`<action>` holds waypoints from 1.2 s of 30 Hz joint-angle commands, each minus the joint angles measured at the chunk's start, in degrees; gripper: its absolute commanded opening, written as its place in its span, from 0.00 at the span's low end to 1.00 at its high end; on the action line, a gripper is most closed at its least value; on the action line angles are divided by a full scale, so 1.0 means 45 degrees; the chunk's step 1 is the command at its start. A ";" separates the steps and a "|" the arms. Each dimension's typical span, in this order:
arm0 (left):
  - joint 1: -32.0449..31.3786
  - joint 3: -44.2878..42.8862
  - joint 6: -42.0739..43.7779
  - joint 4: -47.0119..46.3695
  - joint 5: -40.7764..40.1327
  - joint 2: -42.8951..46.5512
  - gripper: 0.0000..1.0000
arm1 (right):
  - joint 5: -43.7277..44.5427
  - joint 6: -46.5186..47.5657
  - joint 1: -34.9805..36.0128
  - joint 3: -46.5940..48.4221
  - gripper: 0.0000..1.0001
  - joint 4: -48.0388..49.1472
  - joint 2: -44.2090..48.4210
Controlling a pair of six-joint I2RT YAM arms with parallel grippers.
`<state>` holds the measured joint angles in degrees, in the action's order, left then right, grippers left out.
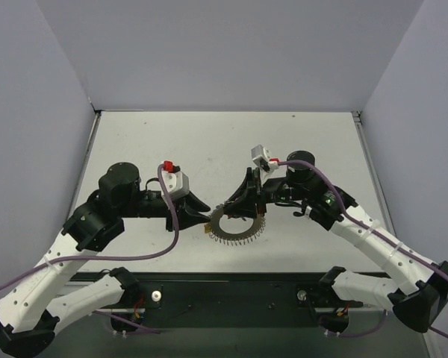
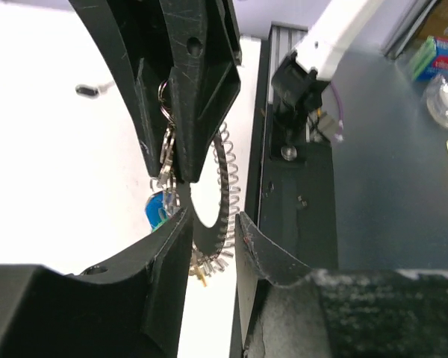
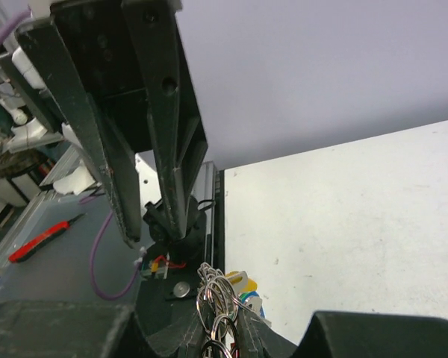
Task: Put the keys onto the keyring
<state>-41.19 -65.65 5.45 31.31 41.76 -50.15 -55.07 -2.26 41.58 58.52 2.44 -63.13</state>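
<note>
The keyring [image 1: 235, 233], a flat silvery ring with a toothed rim, hangs tilted between both grippers near the table's front middle. My left gripper [image 1: 207, 218] is part open near its left edge. In the left wrist view the band [image 2: 207, 237] shows beyond my left gripper's [image 2: 213, 220] fingers. My right gripper [image 1: 243, 211] is at the ring's far edge. It is shut on the keys [image 3: 245, 287], a bunch with yellow, green and blue heads on small wire loops [image 3: 222, 298], right against the ring. A blue-green key head [image 2: 158, 209] also shows beside the ring.
The white table [image 1: 209, 142] has grey walls at the back and both sides. A black rail [image 1: 224, 287] runs along its near edge, just below the ring. A small dark object [image 2: 86, 90] lies on the table. A red-handled tool [image 3: 41, 239] lies off the table.
</note>
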 commanded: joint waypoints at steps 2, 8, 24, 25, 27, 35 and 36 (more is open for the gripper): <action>0.0013 0.1713 -0.1970 -0.3437 0.0173 0.1143 0.39 | 0.0361 -0.1469 -0.0548 -0.0387 0.00 0.2759 0.1197; 0.0013 0.4917 -0.4841 -0.8242 -0.0683 0.2666 0.40 | 0.1278 -0.1802 -0.0725 -0.0329 0.00 0.2779 0.1783; 0.0558 0.8162 -0.6935 -1.1510 -0.1740 0.4464 0.49 | 0.2062 -0.2349 -0.1038 0.0022 0.00 0.2896 0.2330; 0.0772 0.8240 -0.6915 -1.1489 -0.1721 0.4523 0.48 | 0.2062 -0.2368 -0.1057 0.0022 0.00 0.2896 0.2350; 0.0988 0.8396 -0.7051 -1.1779 -0.1429 0.4601 0.47 | 0.2062 -0.2407 -0.1057 -0.0016 0.00 0.2954 0.2389; 0.1614 0.8592 -0.7071 -1.2073 -0.0142 0.4252 0.46 | 0.2081 -0.2427 -0.1077 0.0042 0.00 0.2974 0.2487; 0.1614 0.8650 -0.7207 -1.2230 -0.0004 0.4115 0.46 | 0.2062 -0.2427 -0.1077 0.0042 0.00 0.2993 0.2506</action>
<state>-34.54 -27.33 -25.76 -18.63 37.39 -30.06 -45.39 -12.45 37.15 56.23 9.74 -53.47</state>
